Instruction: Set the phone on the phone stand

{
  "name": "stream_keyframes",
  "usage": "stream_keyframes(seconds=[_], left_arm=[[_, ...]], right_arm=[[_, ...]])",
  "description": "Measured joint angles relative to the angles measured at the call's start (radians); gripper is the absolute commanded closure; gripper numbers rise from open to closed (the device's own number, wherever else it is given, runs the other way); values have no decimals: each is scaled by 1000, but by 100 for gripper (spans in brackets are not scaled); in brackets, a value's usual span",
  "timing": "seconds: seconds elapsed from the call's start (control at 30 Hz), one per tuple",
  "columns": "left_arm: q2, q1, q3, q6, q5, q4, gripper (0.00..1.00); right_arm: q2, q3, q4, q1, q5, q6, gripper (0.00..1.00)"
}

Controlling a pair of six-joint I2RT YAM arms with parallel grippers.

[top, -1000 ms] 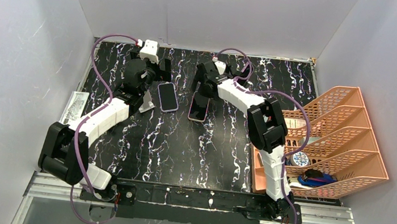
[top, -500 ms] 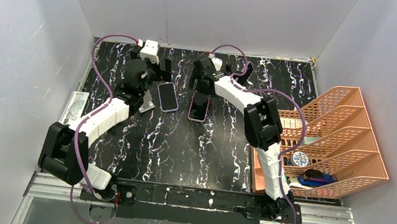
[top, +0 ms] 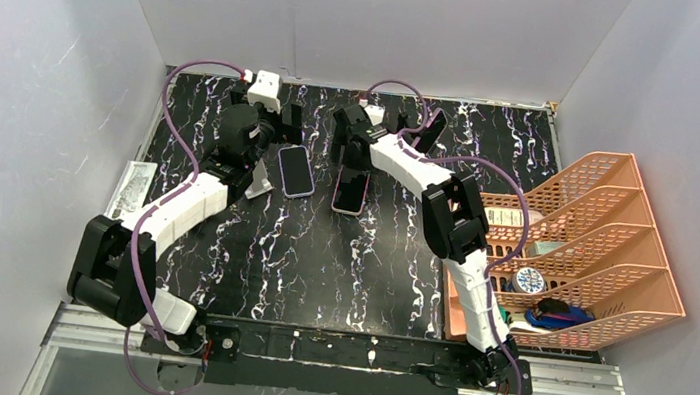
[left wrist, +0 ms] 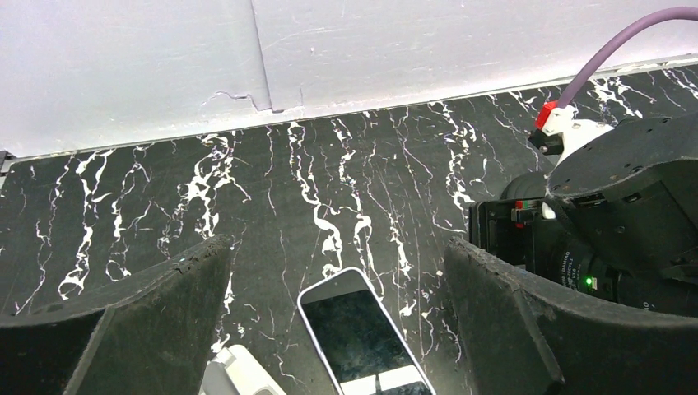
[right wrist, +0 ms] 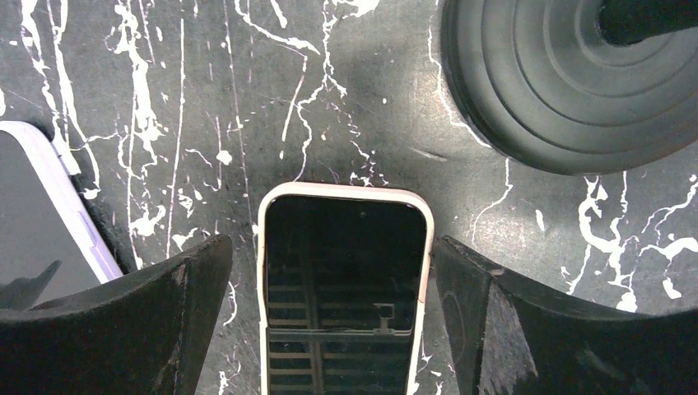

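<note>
So, quick rundown of how things sit:

- Right gripper (right wrist: 331, 245) is wide open and holding nothing. Its two black fingers (right wrist: 123, 329) sit either side of the dark-screened phone in a pale pink case (right wrist: 344, 280), with a gap on both sides in the wrist view. Can't tell if the tips touch the table.
- That pink-cased phone lies flat and screen up on the black white-veined marble table (top: 318, 264), in the far middle part. It's not on any stand.
- Just beyond it and off to the right is a black ribbed round stand base (right wrist: 568, 82) with a black post coming out of it. It's near the phone's top edge but not touching it.
- Left gripper (left wrist: 337, 247) is also spread wide with nothing in it. It hangs over the table near the far left corner.
- Below and between the left fingers (left wrist: 148, 321) is a second phone in a lavender case (left wrist: 362, 337), flat, screen up, slightly angled. It lies near the pink one, apart from it, on its left.
- A small white plastic piece (left wrist: 239, 374) sits just beside the lavender phone's left edge. It's cut off by the frame, so I can't say what it is.
- The right arm's black wrist (left wrist: 625, 206) fills the right side of the left wrist view, so the two grippers are close together.
- An orange mesh plastic file rack (top: 603, 239) stands at the right edge of the table, well apart from both phones, with a few small items in it.
</note>
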Motion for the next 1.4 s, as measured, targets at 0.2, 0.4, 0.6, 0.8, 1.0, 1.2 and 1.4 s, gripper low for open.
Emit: stream_keyframes(seconds=[0.2, 0.4, 0.6, 0.8, 1.0, 1.2, 1.4], left_arm=[[0, -2, 0, 21, -3, -1, 2], [0, -4, 0, 27, -3, -2, 2], [0, -7, 0, 32, -6, -2, 2], [0, -7, 0, 36, -6, -2, 2], [0, -8, 0, 44, -12, -3, 2], [0, -11, 0, 42, -17, -4, 2], [8, -13, 0, -58, 12, 17, 2]], right_arm=[[3, -2, -28, 0, 12, -6, 1], [3, -16, -27, 0, 10, -8, 1], [9, -16, -26, 5, 5, -8, 1], [17, -8, -30, 9, 16, -23, 1], [42, 31, -52, 12, 25, -31, 12], [49, 39, -55, 13, 36, -45, 37], [23, -17, -1, 13, 38, -55, 41]])
